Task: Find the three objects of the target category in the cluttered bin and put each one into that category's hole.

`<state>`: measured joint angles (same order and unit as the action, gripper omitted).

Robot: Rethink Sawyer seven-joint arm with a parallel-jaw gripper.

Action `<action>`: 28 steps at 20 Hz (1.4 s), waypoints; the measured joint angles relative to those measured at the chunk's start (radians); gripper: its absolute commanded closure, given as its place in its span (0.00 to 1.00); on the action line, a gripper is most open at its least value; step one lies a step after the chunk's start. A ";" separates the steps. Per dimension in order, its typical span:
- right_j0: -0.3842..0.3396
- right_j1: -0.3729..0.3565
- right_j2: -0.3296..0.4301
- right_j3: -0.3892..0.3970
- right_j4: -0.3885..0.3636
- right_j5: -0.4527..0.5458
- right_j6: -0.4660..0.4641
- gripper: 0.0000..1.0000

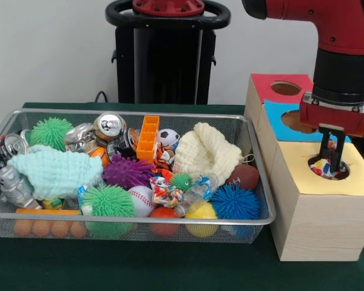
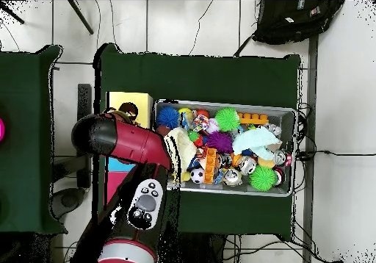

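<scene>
Pincer [image 1: 332, 159] of mine hangs at the yellow hole [image 1: 329, 168] of the wooden box [image 1: 315, 224], fingers close together around a multicoloured crinkly packet [image 1: 323, 171] in the hole. Wire bin [image 1: 255, 219] sits left, full of clutter.

The wire mesh bin [image 1: 255, 219] holds five spiky rubber balls (three green [image 1: 108, 202], one purple [image 1: 127, 171], one blue [image 1: 235, 202]), several dented aluminium cans [image 1: 110, 127], two knitted cloths [image 1: 56, 171], one white baseball [image 1: 142, 200] and one brown mini football [image 1: 245, 176].
</scene>
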<state>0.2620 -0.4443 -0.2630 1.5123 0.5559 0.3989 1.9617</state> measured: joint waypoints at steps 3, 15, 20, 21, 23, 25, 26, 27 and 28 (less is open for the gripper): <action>0.002 0.013 -0.008 -0.011 0.000 0.001 0.000 1.00; 0.002 0.070 -0.031 -0.074 0.001 0.062 0.000 1.00; 0.007 0.100 -0.040 -0.112 0.013 0.061 0.000 0.00; 0.009 0.102 -0.041 -0.118 0.016 0.062 0.001 0.00; 0.015 0.107 -0.052 -0.122 0.021 0.062 0.005 0.00; 0.022 0.111 -0.062 -0.124 0.026 0.061 0.010 0.00; 0.027 0.114 -0.068 -0.125 0.031 0.062 0.014 0.00; 0.029 0.114 -0.070 -0.125 0.033 0.062 0.017 0.00; 0.031 0.116 -0.073 -0.125 0.035 0.061 0.020 0.00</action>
<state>0.2926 -0.3287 -0.3357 1.3869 0.5914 0.4604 1.9813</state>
